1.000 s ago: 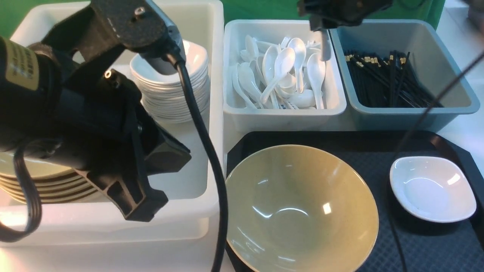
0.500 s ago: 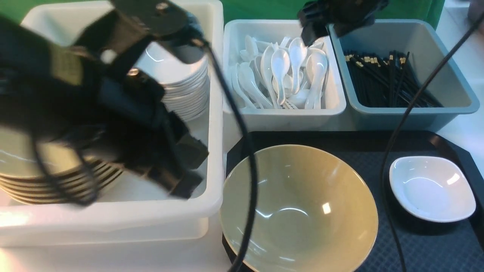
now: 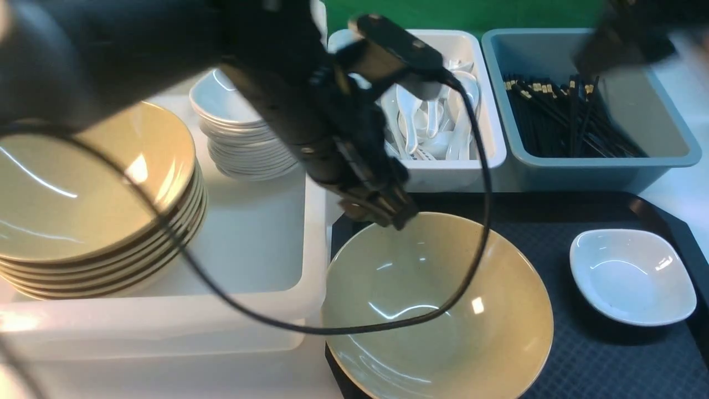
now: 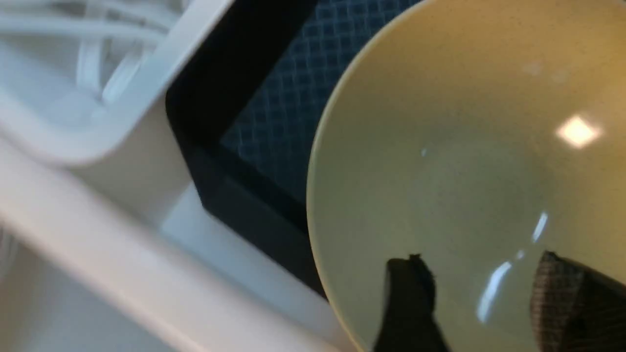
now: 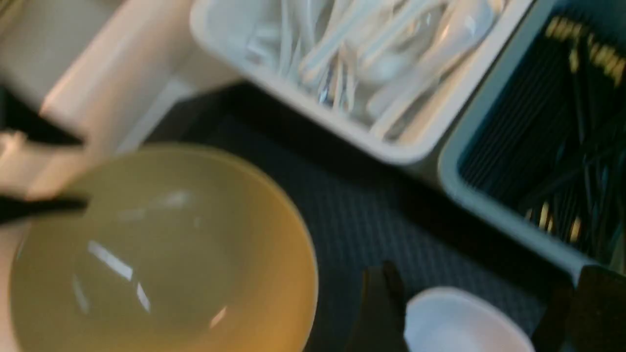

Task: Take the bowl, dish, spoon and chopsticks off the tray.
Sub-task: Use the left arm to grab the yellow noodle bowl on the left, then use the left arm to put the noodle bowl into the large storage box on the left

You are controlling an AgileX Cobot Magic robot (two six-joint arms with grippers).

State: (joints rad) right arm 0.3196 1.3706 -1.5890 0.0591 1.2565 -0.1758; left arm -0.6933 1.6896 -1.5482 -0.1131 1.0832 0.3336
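Observation:
The olive-yellow bowl (image 3: 437, 310) sits on the left part of the black tray (image 3: 554, 221). The white dish (image 3: 631, 277) sits at the tray's right. My left gripper (image 3: 388, 213) hangs over the bowl's far-left rim. In the left wrist view it (image 4: 481, 283) is open and empty above the bowl's inside (image 4: 464, 161). My right gripper (image 3: 626, 39) is blurred, high over the grey-blue bin. In the right wrist view it (image 5: 484, 303) is open above the dish (image 5: 459, 322). No spoon or chopsticks show on the tray.
A big white tub (image 3: 266, 310) left of the tray holds a stack of olive bowls (image 3: 83, 188) and a stack of white dishes (image 3: 238, 127). Behind the tray, a small white tub (image 3: 443, 172) holds spoons and a grey-blue bin (image 3: 598, 166) holds black chopsticks.
My left arm has swung right, from over the big white tub to over the bowl. My right gripper has left the spoon tub and moved right, over the grey-blue bin.

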